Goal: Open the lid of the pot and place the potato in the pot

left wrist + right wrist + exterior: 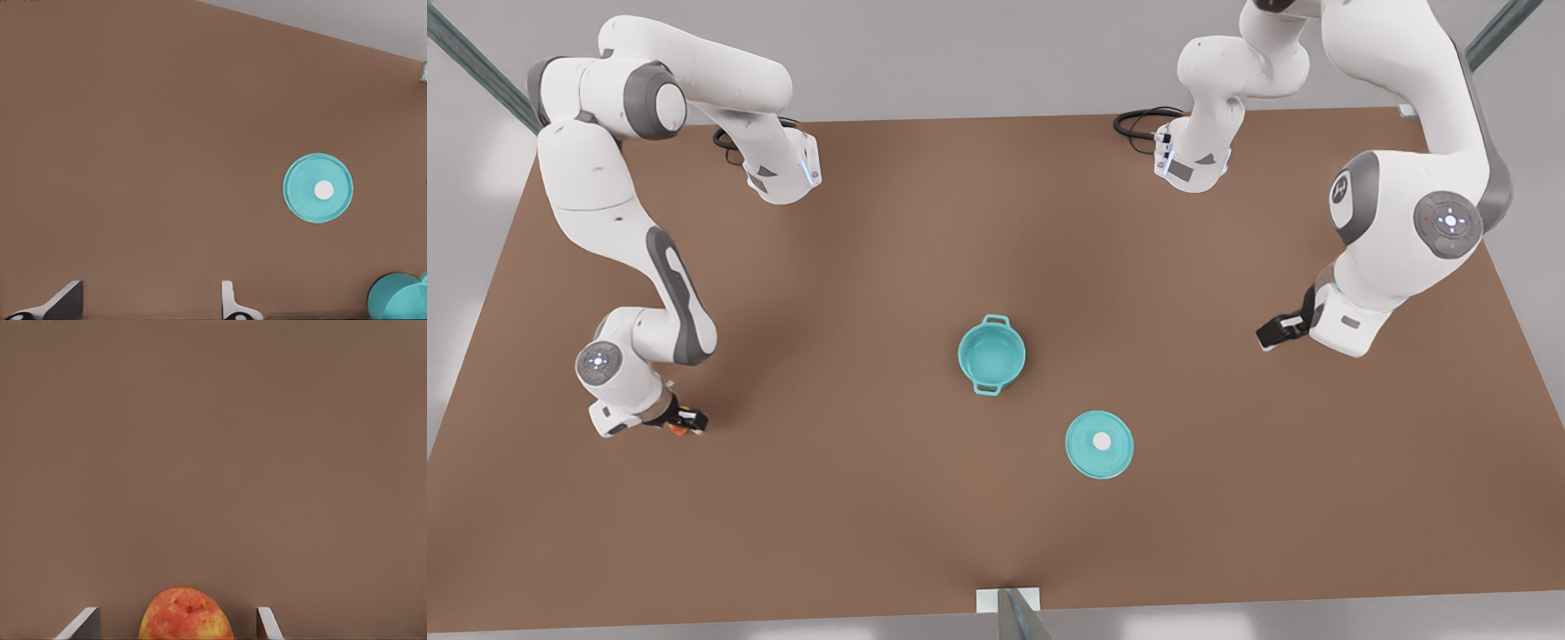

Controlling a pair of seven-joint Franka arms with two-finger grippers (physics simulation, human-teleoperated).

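The teal pot [991, 354] stands uncovered at the table's middle, its teal inside showing. Its lid [1100, 444], a teal disc with a white knob, lies flat on the table nearer the front edge, apart from the pot. At the front view's left, my right gripper [690, 420] is low over the table, open, with the yellow, orange-red potato [185, 615] between its fingers and a gap on each side. At the front view's right, my left gripper [1270, 335] hangs open and holds nothing. From its wrist I see the lid [300, 193] and part of the pot [397, 297].
The brown table [871, 498] carries the arms' bases at the back, each with a black cable [1138, 120] coiled beside it. A small grey bracket [1009, 606] sits at the middle of the front edge.
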